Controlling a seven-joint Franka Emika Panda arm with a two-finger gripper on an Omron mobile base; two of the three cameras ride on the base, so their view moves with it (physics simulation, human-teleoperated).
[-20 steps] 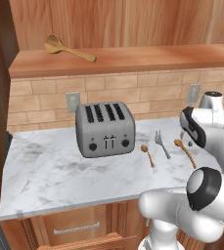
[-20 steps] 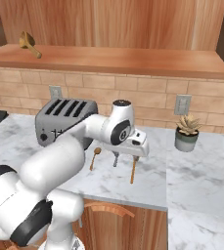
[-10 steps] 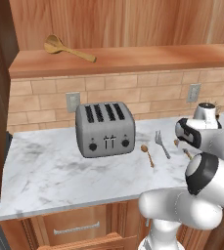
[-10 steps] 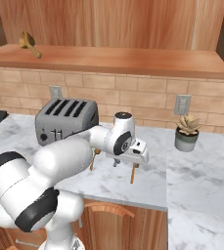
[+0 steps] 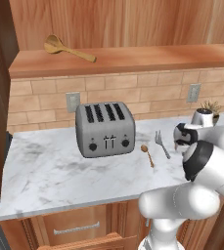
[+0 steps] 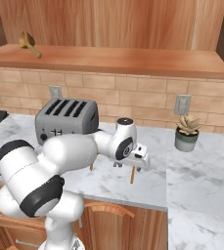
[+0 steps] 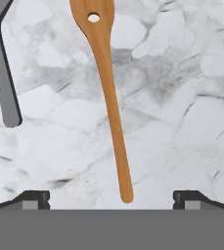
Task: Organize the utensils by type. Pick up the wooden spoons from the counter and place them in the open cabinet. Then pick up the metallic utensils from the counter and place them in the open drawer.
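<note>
Hand view shows the wooden spoon (image 7: 108, 93) lying flat on the worktop (image 7: 182, 97), its long axis running from 6 o'clock, where the handle end sits between the spread fingertips (image 7: 33, 197) of the tool (image 7: 111, 200), toward 12 o'clock. The tool holds nothing. A grey fork handle (image 7: 3, 73) lies at 10 o'clock. Left base view adds what the hand view lacks: another wooden spoon (image 5: 67, 49) already in the open cabinet (image 5: 133, 61), and the toaster (image 5: 105, 128).
</note>
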